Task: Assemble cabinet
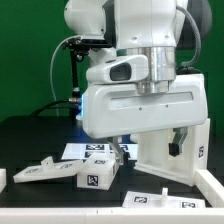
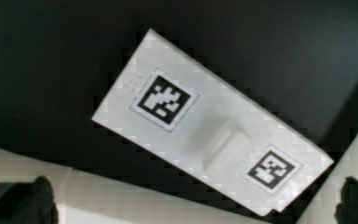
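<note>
Heads up, your hand (image 1: 120, 150) is wide open with nothing in it. In the wrist view, both dark fingertips (image 2: 16, 200) sit far apart above the flat white marker board (image 2: 194, 115). The large white thick-walled plastic cabinet (image 1: 168, 150) stands on the black tabletop (image 1: 30, 140) just beside the hand, toward the exterior view's right. The arm hides too much to call its long axis. Count: one cabinet, and I make it three small white tagged blocks (image 1: 95, 178) up front.

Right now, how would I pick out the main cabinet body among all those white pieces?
Find the big white robot arm over the black table. At the exterior view's right, beside and below it, stands the cabinet. Unlike the low tagged blocks lying flat nearby, it is a tall, thick-walled box.
</note>
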`<state>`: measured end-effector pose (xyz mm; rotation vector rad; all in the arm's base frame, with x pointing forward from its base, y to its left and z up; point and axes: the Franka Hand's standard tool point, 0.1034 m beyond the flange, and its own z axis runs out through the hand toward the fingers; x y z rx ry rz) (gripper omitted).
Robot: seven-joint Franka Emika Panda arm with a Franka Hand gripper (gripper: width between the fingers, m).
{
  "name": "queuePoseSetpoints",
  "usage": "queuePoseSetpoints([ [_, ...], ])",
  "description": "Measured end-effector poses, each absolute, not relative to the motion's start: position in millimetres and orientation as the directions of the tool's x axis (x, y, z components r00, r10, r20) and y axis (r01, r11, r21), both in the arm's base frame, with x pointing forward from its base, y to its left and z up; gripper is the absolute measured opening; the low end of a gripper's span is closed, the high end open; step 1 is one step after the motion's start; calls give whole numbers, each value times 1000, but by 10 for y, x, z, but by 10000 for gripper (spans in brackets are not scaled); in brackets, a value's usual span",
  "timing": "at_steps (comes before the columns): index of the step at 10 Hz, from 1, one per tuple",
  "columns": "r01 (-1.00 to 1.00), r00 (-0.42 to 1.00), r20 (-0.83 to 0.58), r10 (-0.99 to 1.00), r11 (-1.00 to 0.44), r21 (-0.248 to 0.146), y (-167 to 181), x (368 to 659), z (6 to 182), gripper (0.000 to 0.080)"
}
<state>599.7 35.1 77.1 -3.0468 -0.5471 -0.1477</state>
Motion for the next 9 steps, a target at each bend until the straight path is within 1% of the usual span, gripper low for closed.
queuePoseSetpoints([
  [1,321,944,97,317,-947,-32,361,5992,737,796],
  [4,199,978,78,193,-977,-72,518,6078,384,796],
  [6,207,973,114,198,-976,-65,603,6110,246,796],
  [7,224,969,122,215,-973,-60,567,6106,178,796],
  [8,238,965,125,230,-970,-56,495,6099,149,674],
  [9,237,965,125,229,-970,-56,500,6101,151,674],
])
